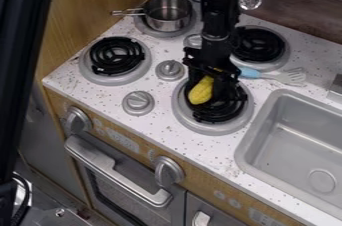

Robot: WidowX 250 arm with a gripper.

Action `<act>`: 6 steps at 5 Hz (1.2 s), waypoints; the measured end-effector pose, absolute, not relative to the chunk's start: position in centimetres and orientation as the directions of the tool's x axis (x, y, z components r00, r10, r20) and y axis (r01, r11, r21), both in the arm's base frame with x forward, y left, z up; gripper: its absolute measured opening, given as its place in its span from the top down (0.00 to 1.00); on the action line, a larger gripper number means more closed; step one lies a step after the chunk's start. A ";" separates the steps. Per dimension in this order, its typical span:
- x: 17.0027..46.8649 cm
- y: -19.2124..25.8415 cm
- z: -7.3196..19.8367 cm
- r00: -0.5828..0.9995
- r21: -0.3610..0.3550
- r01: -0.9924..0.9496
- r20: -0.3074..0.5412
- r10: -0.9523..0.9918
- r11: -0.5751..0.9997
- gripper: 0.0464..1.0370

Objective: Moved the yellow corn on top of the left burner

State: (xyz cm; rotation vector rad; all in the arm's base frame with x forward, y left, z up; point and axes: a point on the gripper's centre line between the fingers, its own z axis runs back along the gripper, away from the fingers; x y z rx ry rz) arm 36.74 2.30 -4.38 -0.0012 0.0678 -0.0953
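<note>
Over the front right burner (212, 105), the black gripper (212, 87) hangs down from the top edge, low against the dark coil. A yellow corn (201, 90) lies at the gripper's lower left side, above the upper left part of that coil. The gripper covers the corn's upper right end, and whether it holds the corn is unclear. The left burner (117, 56), a black coil in a grey ring, has nothing on it.
A metal pot (167, 13) stands on the back left burner. Behind the arm's right side is the back right burner (258, 44), with a blue-handled spatula (287, 76) in front of it. Knobs (138, 103) rise between the burners; a grey sink (300, 145) is at right.
</note>
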 end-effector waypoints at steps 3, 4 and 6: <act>36.3 15.8 -2.1 0.987 0.130 -0.156 -0.023 0.160 0.979 0.40; 36.7 18.6 -2.7 0.983 0.133 -0.176 -0.021 0.180 0.975 0.40; 36.6 20.5 -3.6 0.977 0.115 -0.201 -0.043 0.207 0.973 0.35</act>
